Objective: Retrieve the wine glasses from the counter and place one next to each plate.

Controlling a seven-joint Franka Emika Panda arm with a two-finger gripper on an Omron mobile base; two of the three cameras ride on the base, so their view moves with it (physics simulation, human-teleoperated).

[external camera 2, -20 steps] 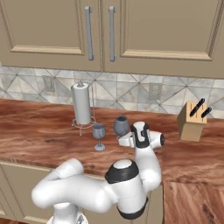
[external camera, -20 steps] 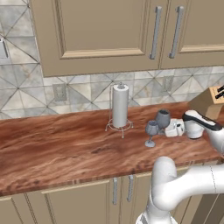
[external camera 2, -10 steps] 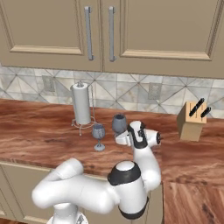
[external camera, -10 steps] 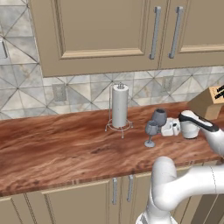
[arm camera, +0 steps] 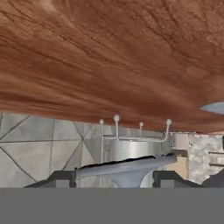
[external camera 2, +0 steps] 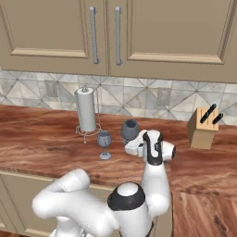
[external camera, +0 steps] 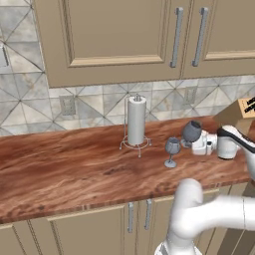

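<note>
Two grey-blue wine glasses are in view, one on the wood counter [external camera: 64,169] and one held just above it. One wine glass [external camera: 172,151] [external camera 2: 104,144] stands upright and free, just right of the paper-towel roll. The other wine glass [external camera: 191,132] [external camera 2: 130,131] sits at the tip of my gripper [external camera: 195,141] [external camera 2: 132,141], which reaches in level from the right. In the hand view, which is rolled upside down, that glass's disc foot [arm camera: 127,168] lies between the two fingertips, with my gripper [arm camera: 114,177] closed in on the glass. The plates are out of view.
A tall white paper-towel roll [external camera: 136,122] [external camera 2: 86,111] on a wire holder stands behind the glasses near the tile backsplash. A wooden knife block [external camera: 239,112] [external camera 2: 203,129] sits at the right. Beige wall cabinets hang above the counter.
The fingers have closed in around the glass nearer the backsplash. The hand has lifted it slightly and moved right with it. The free-standing glass and the towel roll have not moved.
</note>
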